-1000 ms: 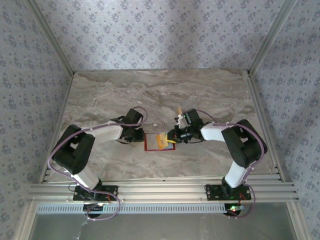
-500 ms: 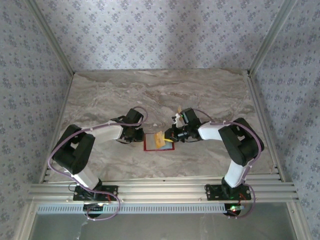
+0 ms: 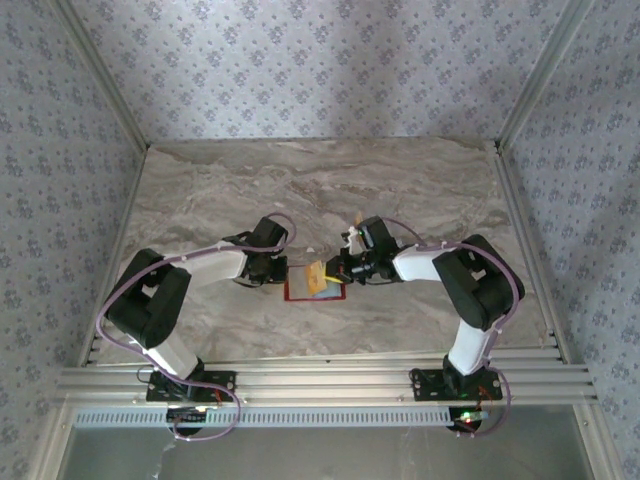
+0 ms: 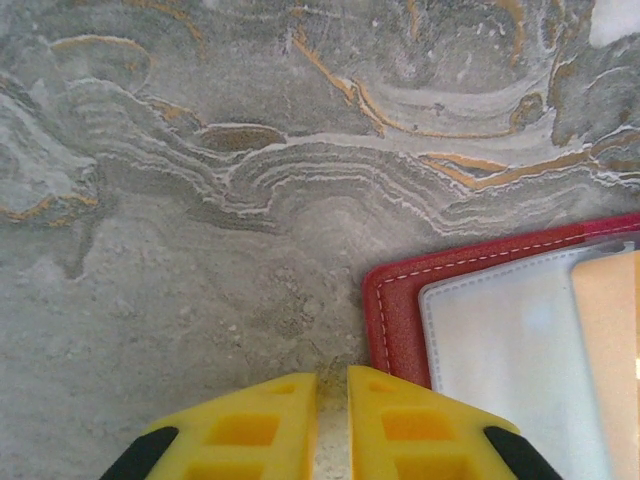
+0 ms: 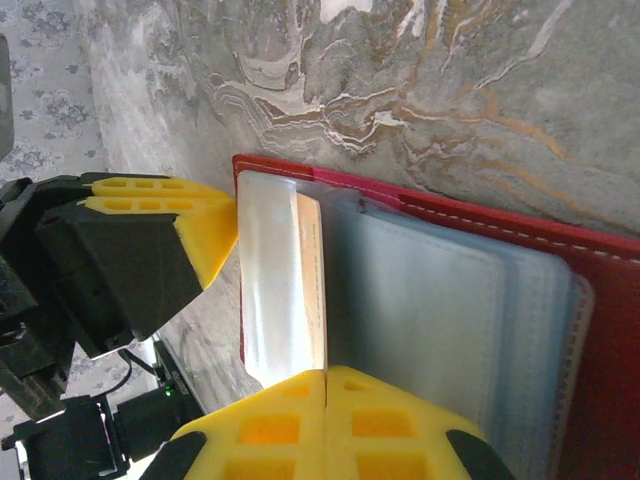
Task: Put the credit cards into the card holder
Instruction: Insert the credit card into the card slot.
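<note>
Even soft light, faint shadows, sharp focus

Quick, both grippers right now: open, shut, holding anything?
Left gripper: jaws nearly together, holding nothing, just beside the card holder.
Right gripper: jaws shut on the tan-yellow card, standing on edge over the open holder.

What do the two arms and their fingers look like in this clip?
Both arms have white link shells with black joint housings, seen from above. A thin lilac cable loops along the left arm, and a similar one follows the right. The left gripper and right gripper carry bright yellow fingers moulded with rectangular recesses, set on black bodies. A green light glows at the right base.
</note>
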You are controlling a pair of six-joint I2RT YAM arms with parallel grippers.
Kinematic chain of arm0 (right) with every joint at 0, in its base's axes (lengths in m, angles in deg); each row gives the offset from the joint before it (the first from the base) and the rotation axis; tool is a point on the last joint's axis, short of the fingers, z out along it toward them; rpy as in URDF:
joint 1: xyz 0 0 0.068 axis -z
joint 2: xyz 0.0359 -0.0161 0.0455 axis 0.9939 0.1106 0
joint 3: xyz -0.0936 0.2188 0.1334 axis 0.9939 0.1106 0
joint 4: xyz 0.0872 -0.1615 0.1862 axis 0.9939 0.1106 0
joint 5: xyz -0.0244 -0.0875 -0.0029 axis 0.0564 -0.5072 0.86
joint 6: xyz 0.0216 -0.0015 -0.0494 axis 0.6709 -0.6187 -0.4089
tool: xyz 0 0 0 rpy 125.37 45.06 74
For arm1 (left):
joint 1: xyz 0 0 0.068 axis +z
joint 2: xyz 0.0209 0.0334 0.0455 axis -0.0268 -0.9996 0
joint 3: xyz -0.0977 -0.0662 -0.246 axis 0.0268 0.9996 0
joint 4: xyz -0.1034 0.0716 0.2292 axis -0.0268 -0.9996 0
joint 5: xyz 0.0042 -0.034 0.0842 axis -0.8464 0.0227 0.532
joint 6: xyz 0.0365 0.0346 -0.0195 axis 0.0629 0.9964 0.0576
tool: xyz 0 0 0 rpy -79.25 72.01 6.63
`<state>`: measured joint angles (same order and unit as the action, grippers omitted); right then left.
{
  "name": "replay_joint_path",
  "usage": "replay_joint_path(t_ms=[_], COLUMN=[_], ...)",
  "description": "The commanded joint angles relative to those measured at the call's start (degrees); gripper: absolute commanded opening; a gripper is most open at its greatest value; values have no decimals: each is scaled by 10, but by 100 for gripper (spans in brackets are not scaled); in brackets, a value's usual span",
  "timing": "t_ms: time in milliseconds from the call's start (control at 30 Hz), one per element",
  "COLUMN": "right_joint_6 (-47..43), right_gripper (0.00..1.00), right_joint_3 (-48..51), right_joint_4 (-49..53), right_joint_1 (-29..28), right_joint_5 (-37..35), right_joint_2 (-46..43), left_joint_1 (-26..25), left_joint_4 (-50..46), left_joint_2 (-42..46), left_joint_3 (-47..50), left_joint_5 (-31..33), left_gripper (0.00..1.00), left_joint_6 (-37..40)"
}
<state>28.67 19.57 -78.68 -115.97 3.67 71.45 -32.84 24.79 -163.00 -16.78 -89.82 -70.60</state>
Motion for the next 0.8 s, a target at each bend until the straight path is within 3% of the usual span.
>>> replay_joint_path(t_ms=[0,767], right_joint_6=[8,-1], right_gripper=[0,0], right_joint_3=[4,-20], right_joint_4=[-7,14], right_joint_1=[-6,-51], right_joint_5=[-18,-62], right_joint_2=[9,23], left_joint_1=[-28,-39], left_joint_4=[67,67], left_joint_2=[-52,-75], left_joint_3=[5,-4], left_joint_5=[-65,-74], left_gripper=[14,6], left_joint_6=[-7,-15])
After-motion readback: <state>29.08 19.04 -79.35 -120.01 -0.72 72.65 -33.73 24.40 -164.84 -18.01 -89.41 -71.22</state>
